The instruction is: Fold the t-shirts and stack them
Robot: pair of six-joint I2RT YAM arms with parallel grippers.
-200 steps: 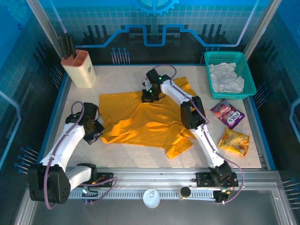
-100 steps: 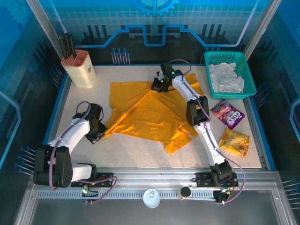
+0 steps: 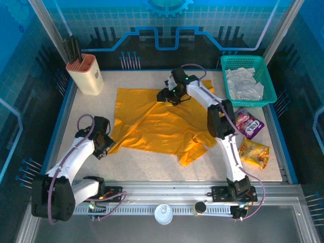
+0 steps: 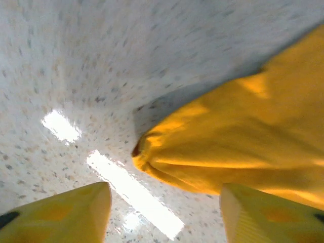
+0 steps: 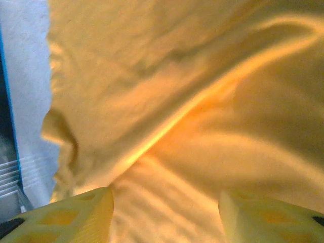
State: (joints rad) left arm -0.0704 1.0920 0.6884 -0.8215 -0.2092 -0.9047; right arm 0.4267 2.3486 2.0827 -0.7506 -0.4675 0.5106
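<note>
The mustard-orange t-shirt lies spread and creased over the middle of the table. My left gripper stands open at the shirt's near-left corner. In the left wrist view a bunched corner of the orange t-shirt lies just beyond the left gripper, with bare tabletop between the fingers. My right gripper hovers open over the shirt's far edge. Under the right gripper is only orange t-shirt cloth, none of it pinched. The pale white-grey t-shirt sits crumpled in the green basket.
A beige knife block stands at the back left. A purple packet and a yellow snack packet lie right of the orange shirt. A blue raised rim bounds the table. Bare tabletop runs along the near edge.
Both grippers went from shut on the orange shirt to open and let it go. The shirt's far-left edge dropped flatter and wider. The right gripper shifted slightly toward the back.
</note>
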